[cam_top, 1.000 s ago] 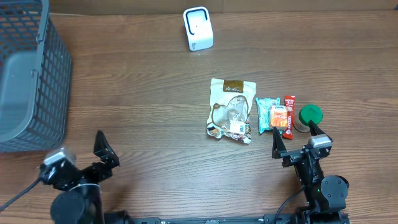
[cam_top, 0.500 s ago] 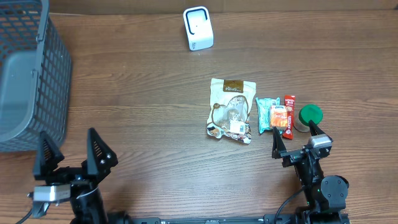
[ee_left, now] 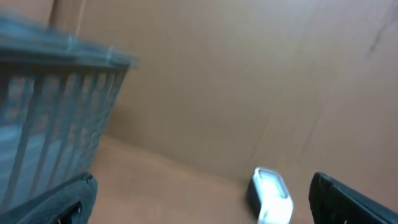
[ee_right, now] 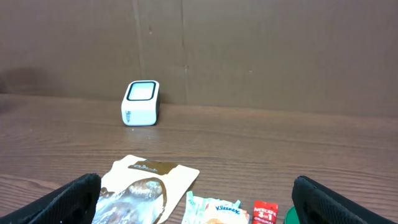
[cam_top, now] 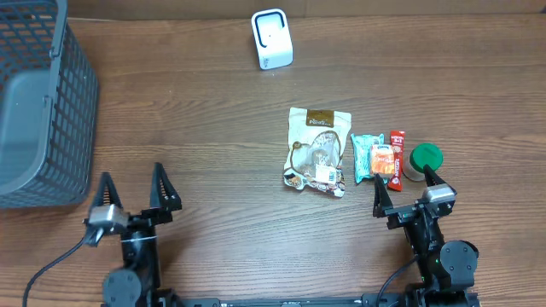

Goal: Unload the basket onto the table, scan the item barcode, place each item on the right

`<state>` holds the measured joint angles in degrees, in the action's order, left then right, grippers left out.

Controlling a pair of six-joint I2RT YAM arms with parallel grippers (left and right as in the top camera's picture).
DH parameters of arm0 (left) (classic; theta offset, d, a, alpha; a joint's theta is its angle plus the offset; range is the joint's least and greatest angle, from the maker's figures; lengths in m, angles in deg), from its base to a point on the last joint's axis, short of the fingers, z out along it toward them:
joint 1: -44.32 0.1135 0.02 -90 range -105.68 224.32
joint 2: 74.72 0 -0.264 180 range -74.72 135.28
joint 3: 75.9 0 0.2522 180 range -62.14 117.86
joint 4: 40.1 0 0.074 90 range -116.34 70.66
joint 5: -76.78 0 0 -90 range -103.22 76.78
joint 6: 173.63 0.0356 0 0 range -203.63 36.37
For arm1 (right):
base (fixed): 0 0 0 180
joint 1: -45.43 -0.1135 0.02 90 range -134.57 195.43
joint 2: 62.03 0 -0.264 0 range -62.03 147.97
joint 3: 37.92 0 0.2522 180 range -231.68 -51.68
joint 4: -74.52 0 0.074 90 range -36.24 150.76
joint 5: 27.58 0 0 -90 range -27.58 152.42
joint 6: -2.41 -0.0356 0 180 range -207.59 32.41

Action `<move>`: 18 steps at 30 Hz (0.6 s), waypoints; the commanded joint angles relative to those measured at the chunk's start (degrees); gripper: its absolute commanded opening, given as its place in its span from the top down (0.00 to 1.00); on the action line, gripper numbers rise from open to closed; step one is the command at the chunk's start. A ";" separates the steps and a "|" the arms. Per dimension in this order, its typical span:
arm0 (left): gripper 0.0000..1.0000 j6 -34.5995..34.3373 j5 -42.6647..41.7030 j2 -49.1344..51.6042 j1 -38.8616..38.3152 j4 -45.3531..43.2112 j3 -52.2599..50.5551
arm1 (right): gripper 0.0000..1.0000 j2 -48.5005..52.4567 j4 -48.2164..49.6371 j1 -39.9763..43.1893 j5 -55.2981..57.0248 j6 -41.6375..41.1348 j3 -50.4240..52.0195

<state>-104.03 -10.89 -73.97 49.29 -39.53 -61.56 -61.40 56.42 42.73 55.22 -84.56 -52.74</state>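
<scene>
The white barcode scanner (cam_top: 272,39) stands at the far middle of the table. The items lie in a row at centre right: a white and brown snack pouch (cam_top: 317,152), a teal Kleenex pack (cam_top: 368,158), a red Nescafe sachet (cam_top: 397,156) and a green-lidded tub (cam_top: 426,158). My right gripper (cam_top: 407,189) is open just in front of them, holding nothing. Its wrist view shows the scanner (ee_right: 140,102), the pouch (ee_right: 146,193) and the Kleenex pack (ee_right: 214,210). My left gripper (cam_top: 133,189) is open and empty at the near left. Its blurred view shows the scanner (ee_left: 272,196).
A grey mesh basket (cam_top: 43,102) takes up the far left corner and shows at the left of the left wrist view as well, basket (ee_left: 50,112). A brown cardboard wall (ee_right: 249,50) closes off the back of the table.
My left arm has swung round and shifted right, its open fingers now pointing to the far side. The right arm and the items have not moved.
</scene>
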 commanded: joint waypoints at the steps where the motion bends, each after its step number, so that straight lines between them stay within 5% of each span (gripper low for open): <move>1: 0.00 3.48 0.85 -0.57 -0.22 6.01 -0.28 | 0.00 -0.46 0.15 0.20 0.24 0.07 0.61; 9: 0.00 16.22 0.92 -0.57 -1.31 15.08 -0.31 | 0.00 -0.46 0.15 0.20 0.24 0.07 0.61; 18: 0.00 18.34 1.22 -0.57 -1.68 17.29 -0.31 | 0.00 -0.46 0.15 0.20 0.24 0.07 0.61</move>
<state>-87.84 -10.41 -73.97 48.05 -22.05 -61.67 -61.40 56.40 42.73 55.20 -84.60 -52.74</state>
